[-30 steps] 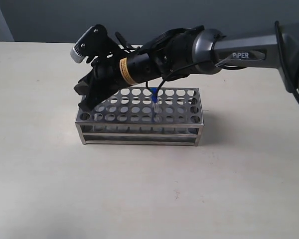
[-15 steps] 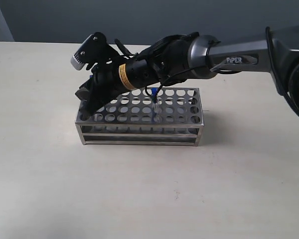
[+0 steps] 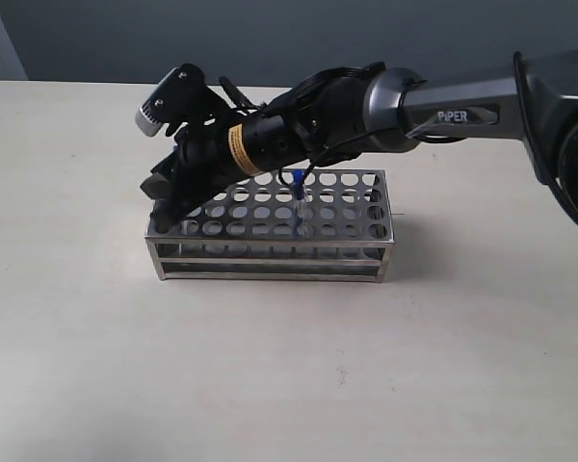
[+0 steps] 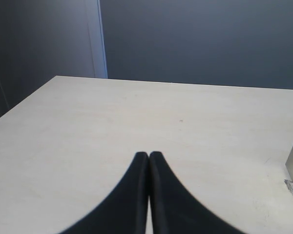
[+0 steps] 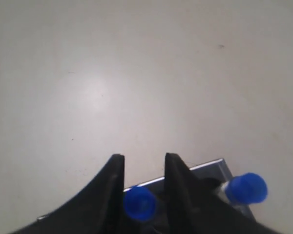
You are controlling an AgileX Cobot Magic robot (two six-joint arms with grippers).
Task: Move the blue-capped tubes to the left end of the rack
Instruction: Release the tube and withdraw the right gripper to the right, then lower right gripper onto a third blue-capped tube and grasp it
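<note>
1. The blue-capped tubes (image 5: 139,204) are thin and clear; the rack (image 3: 270,252) is shiny perforated steel.
2. At the rack's left end, 1 cap sits between the right gripper's (image 5: 142,158) parted fingers, another beside; whether they pinch it is unclear. 1 tube (image 3: 297,197) stands mid-rack. The left gripper (image 4: 148,154) is pressed together.
3. Pale beige table (image 3: 270,366), dark grey wall (image 3: 270,38).

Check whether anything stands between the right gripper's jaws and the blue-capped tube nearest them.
Nothing visible does. In the right wrist view, one clear tube with a blue cap sits in the gap between the jaws of the right gripper, over the shiny steel rack. A second blue-capped tube stands outside one jaw.
</note>
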